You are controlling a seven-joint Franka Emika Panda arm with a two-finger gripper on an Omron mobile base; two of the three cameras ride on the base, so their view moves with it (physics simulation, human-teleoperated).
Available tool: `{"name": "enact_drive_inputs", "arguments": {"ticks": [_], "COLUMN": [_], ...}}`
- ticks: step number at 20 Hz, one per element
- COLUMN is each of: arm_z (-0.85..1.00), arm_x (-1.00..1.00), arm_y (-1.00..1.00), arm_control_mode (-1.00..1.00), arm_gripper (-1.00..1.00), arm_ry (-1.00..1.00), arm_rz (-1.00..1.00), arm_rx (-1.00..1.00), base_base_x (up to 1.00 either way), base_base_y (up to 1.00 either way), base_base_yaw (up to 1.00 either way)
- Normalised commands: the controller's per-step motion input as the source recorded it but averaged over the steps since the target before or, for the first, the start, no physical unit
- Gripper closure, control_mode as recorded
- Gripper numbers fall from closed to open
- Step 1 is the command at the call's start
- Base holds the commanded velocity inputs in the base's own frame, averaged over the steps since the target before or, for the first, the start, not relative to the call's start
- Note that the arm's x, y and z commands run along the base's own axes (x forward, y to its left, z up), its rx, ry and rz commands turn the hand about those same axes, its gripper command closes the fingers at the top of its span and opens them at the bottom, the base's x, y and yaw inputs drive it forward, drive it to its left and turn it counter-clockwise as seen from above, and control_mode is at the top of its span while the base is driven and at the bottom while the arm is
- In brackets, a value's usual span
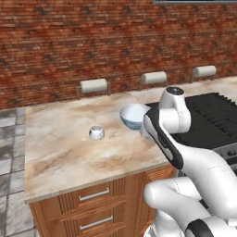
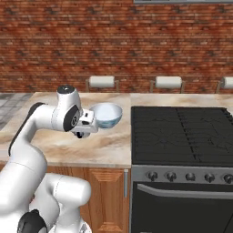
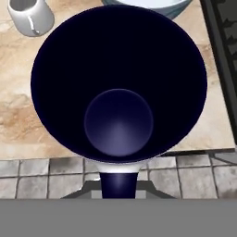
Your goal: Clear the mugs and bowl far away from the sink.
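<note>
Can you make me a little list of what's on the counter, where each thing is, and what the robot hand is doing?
white mug: stands upright on the marble counter, alone, left of the bowl
bowl: on the counter beside the black stovetop, right way up
navy mug: right under the hand camera, seen from above, dark inside, nothing in it
gripper: shut on the navy mug
paper towel rolls: on holders along the brick wall
drawers: below the counter, closed

The navy mug (image 3: 119,88) hides the end effector's fingertips in the hand view, the bowl (image 3: 148,5) is cut off by the top edge, and the arm covers part of the bowl's rim in the left base view
</note>
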Motion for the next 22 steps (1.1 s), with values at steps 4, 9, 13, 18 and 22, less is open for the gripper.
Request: {"name": "enact_drive_inputs", "arguments": {"ticks": [4, 9, 13, 18, 22], "arm_z": [-0.31, -0.34, -0.33, -0.34, -0.37], "arm_x": [0.38, 0.21, 0.16, 0.06, 0.06], "arm_y": [0.00, 0.00, 0.00, 0.00, 0.00], "arm_control_mode": [-1.00, -1.00, -1.00, -1.00, -1.00], "arm_gripper": [1.00, 1.00, 1.00, 1.00, 1.00], "arm_ry": [0.00, 0.00, 0.00, -0.02, -0.04], "arm_rz": [0.00, 0.00, 0.00, 0.00, 0.00], "arm_rx": [0.00, 0.00, 0.00, 0.00, 0.00], "base_base_x": [0.00, 0.00, 0.00, 0.00, 0.00], "base_base_y": [0.00, 0.00, 0.00, 0.00, 0.00], "base_base_yaw": [0.00, 0.00, 0.00, 0.00, 0.00]}}
